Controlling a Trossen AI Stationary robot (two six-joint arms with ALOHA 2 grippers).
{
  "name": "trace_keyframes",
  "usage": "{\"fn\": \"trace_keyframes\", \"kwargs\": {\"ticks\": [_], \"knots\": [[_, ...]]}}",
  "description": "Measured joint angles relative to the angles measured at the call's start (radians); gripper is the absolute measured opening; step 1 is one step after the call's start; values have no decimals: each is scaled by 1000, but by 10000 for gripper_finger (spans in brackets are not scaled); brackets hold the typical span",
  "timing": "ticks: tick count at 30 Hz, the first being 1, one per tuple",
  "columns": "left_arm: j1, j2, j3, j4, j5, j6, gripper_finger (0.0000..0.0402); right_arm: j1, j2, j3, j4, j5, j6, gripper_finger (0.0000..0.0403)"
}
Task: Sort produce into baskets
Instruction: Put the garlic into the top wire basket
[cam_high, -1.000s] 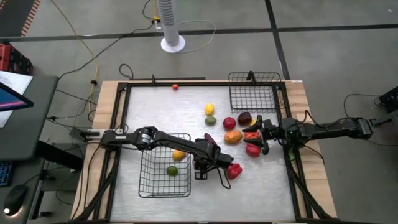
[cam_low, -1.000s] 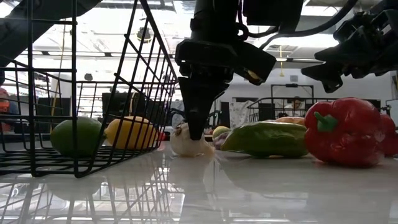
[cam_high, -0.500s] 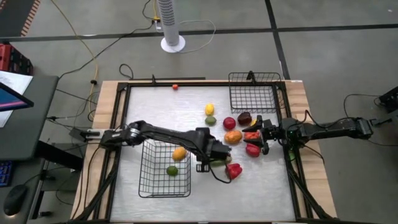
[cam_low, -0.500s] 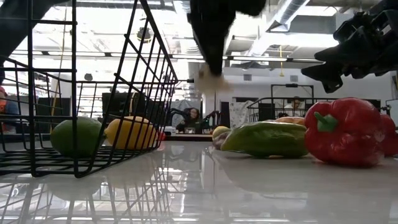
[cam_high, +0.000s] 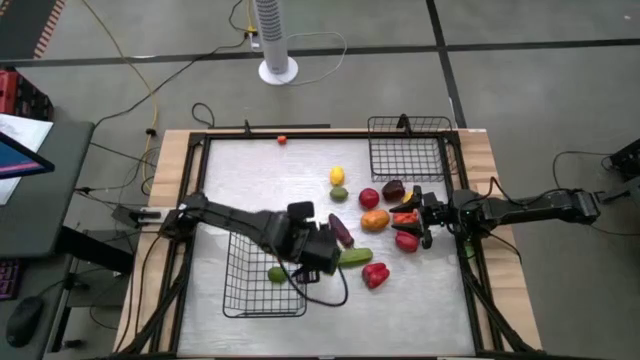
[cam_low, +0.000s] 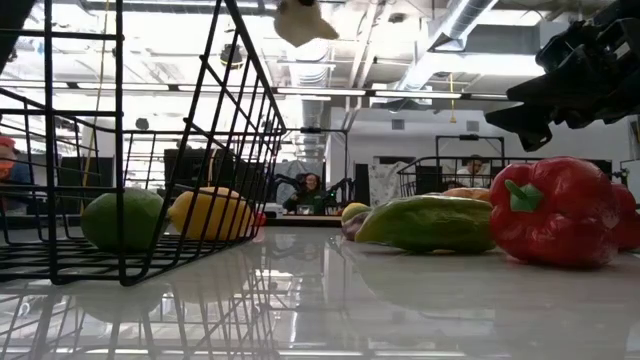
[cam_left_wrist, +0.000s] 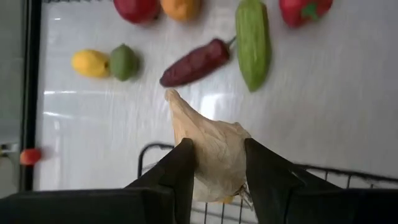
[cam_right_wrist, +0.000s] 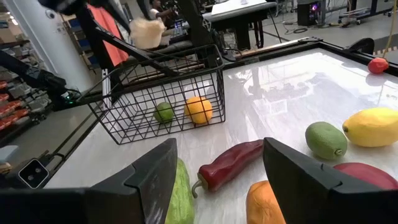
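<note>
My left gripper (cam_high: 320, 255) is shut on a white garlic (cam_left_wrist: 211, 146) and hangs high over the right rim of the near black wire basket (cam_high: 262, 270). The garlic also shows at the top of the low view (cam_low: 303, 20). That basket holds a lime (cam_low: 122, 218) and a yellow fruit (cam_low: 210, 213). My right gripper (cam_high: 415, 218) is open and empty, over the red peppers (cam_high: 406, 240) at the table's right. A second basket (cam_high: 408, 150) stands at the far right. My left gripper pinches the garlic's bulb (cam_left_wrist: 208, 165) between its two fingers (cam_left_wrist: 181, 165), which point down from above. The garlic's pointed tip (cam_left_wrist: 171, 96) sticks out past the fingertips. The garlic is lifted clear of the table and the basket.
On the table between the baskets lie a cucumber (cam_high: 352, 257), a red pepper (cam_high: 375, 275), a dark red chili (cam_high: 342, 230), an orange (cam_high: 374, 220), a lemon (cam_high: 337, 176), a lime (cam_high: 339, 193) and red fruits (cam_high: 368, 198). A small red piece (cam_high: 282, 139) lies at the far edge.
My left gripper has taken the garlic up off the table beside the cucumber, then gone toward the table's left, to above the near basket's right rim. The garlic is now lifted clear.
</note>
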Motion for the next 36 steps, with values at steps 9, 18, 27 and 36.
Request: {"fn": "trace_keyframes", "kwargs": {"ticks": [9, 18, 27, 36], "knots": [[-65, -8, -198, 1, -40, -42, 110, 0, 0, 0, 0, 0, 24, 265], [-66, -86, -315, 2, -28, -110, 110, 0, 0, 0, 0, 0, 25, 265], [-66, -119, -316, 19, -136, -116, 110, 0, 0, 0, 0, 0, 25, 265], [-3, -120, -316, 185, -206, 72, 110, 0, 0, 0, 1, 0, 27, 265]]}}
